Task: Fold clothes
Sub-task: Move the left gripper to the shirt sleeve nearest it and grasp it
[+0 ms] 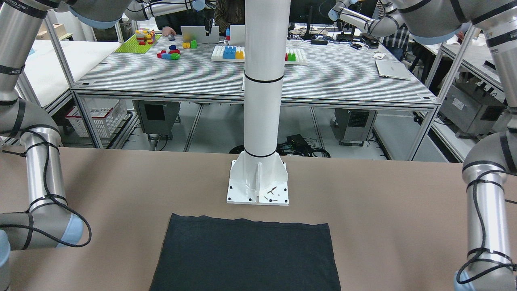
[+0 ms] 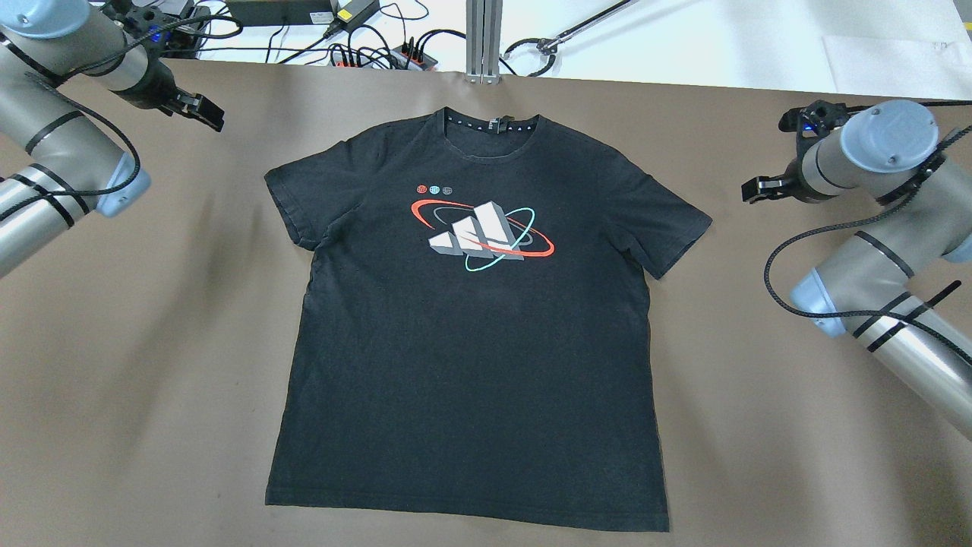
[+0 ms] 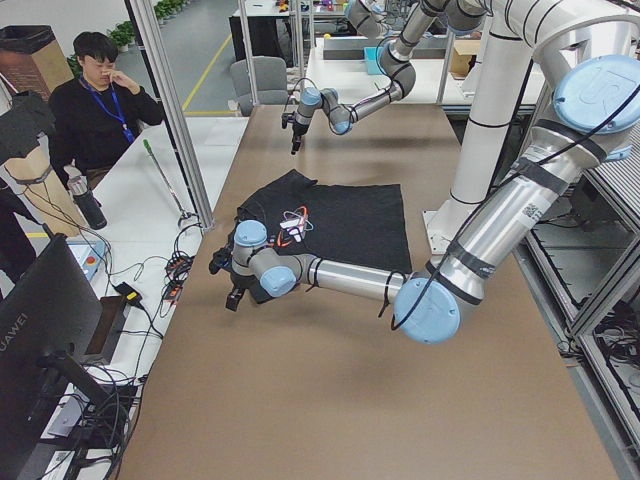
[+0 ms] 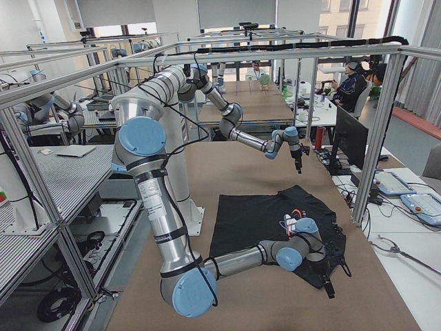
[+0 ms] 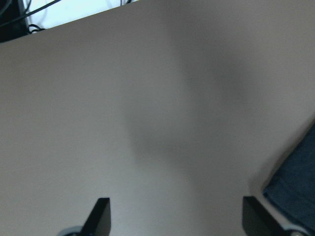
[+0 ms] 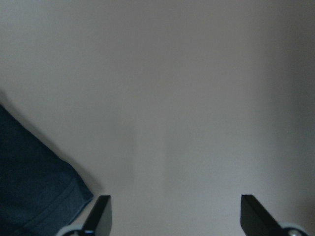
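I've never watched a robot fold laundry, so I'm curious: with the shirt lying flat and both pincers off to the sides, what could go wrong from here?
The black T-shirt lies flat on the table, so a pincer might catch only the top layer or slip off. The left pincer and right pincer hang open beside the sleeves; uneven grabs could skew the fold.

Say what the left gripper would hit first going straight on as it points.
Most likely the bare table; the left gripper points down at it, the black T-shirt lying just aside.
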